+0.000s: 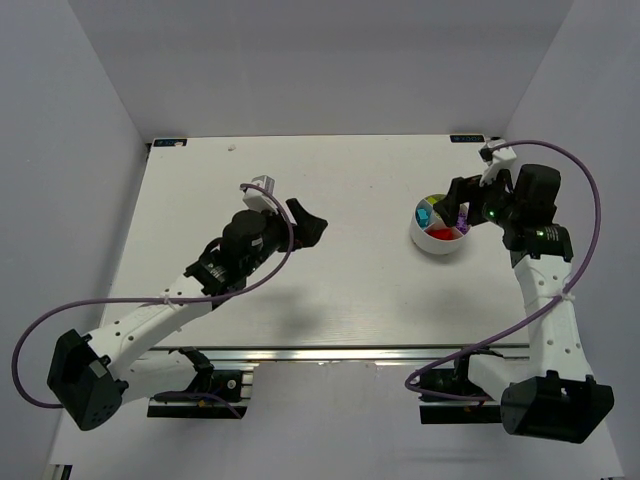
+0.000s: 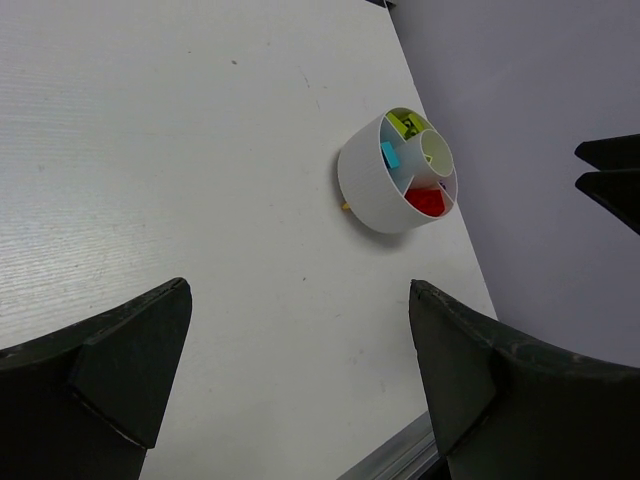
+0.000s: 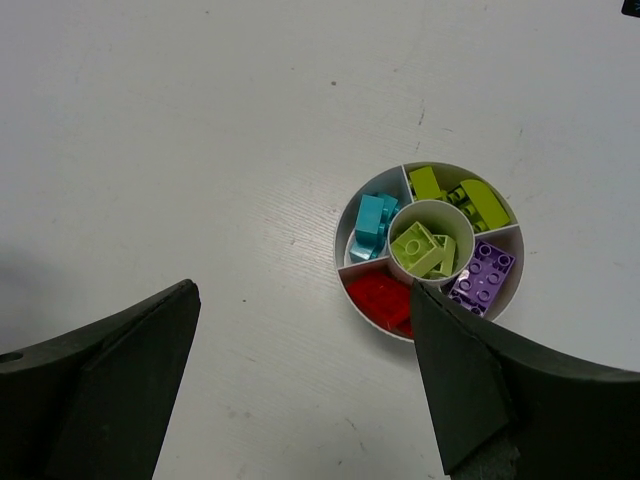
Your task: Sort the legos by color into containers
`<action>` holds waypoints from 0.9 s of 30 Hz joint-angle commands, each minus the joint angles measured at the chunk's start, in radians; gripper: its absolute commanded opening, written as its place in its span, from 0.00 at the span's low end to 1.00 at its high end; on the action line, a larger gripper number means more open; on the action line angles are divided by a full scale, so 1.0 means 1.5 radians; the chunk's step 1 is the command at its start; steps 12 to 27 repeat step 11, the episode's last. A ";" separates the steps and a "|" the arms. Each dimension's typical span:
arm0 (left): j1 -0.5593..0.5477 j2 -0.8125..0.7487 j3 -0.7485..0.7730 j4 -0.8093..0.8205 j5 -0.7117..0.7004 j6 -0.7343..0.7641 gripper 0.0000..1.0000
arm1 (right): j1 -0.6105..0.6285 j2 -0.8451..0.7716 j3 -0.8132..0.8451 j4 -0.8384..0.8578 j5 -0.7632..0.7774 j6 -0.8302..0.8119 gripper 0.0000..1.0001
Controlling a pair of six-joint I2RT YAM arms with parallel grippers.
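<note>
The black fingers of the right gripper [image 3: 302, 292] are seen spread wide apart with nothing between them, above the round white divided plastic bowl [image 3: 340, 255]. The left gripper [image 2: 300, 290] is likewise spread and empty, well apart from the bowl, over the flat white table [image 1: 350, 290]. The bowl is set on the table's right side. In its wedges are held:
- lime-green bricks [image 3: 465, 198];
- red bricks [image 3: 385, 298];
- a purple brick [image 3: 482, 278], studs up, its long axis diagonal;
- cyan bricks [image 3: 370, 225].

A lime brick [image 3: 420, 248] lies in the central cup.
</note>
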 commanded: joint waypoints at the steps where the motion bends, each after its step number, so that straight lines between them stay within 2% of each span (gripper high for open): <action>1: 0.004 -0.027 -0.004 -0.015 0.000 -0.009 0.98 | -0.003 -0.015 -0.016 -0.001 0.020 0.003 0.89; 27: 0.004 -0.048 -0.018 -0.015 -0.001 -0.013 0.98 | -0.003 -0.016 -0.031 0.002 0.049 -0.009 0.90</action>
